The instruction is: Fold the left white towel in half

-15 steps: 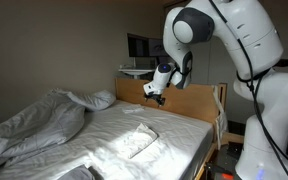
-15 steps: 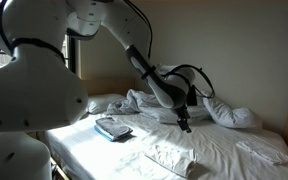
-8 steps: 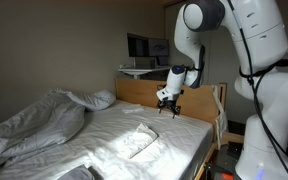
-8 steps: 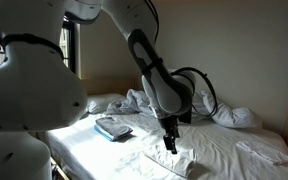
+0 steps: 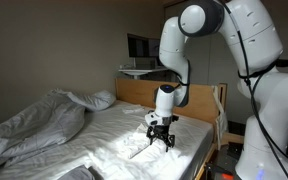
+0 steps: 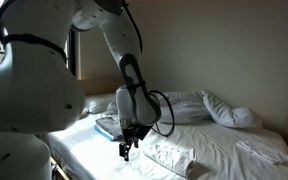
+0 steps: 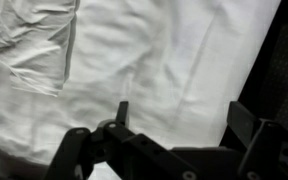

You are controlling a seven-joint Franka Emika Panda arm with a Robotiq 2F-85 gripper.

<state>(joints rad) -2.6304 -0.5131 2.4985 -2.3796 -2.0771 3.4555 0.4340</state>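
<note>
The left white towel (image 6: 170, 157) lies flat and wrinkled on the bed sheet; it also shows in an exterior view (image 5: 137, 144) and at the top left of the wrist view (image 7: 29, 45). My gripper (image 5: 159, 138) (image 6: 126, 150) is low over the bed, at the towel's edge near the bed's side. In the wrist view the gripper (image 7: 182, 115) is open and empty, with bare sheet between its fingers and the towel off to one side.
A second white towel (image 6: 262, 150) lies further along the bed. A rumpled duvet (image 5: 34, 125) and pillows (image 6: 224, 110) lie along the bed's wall side. A bluish folded item (image 6: 112, 127) lies near the gripper. A wooden board (image 5: 189, 100) stands behind the bed.
The arm has swung down from high near the wooden board to just above the bed at the towel's edge. The gripper has stayed open.
</note>
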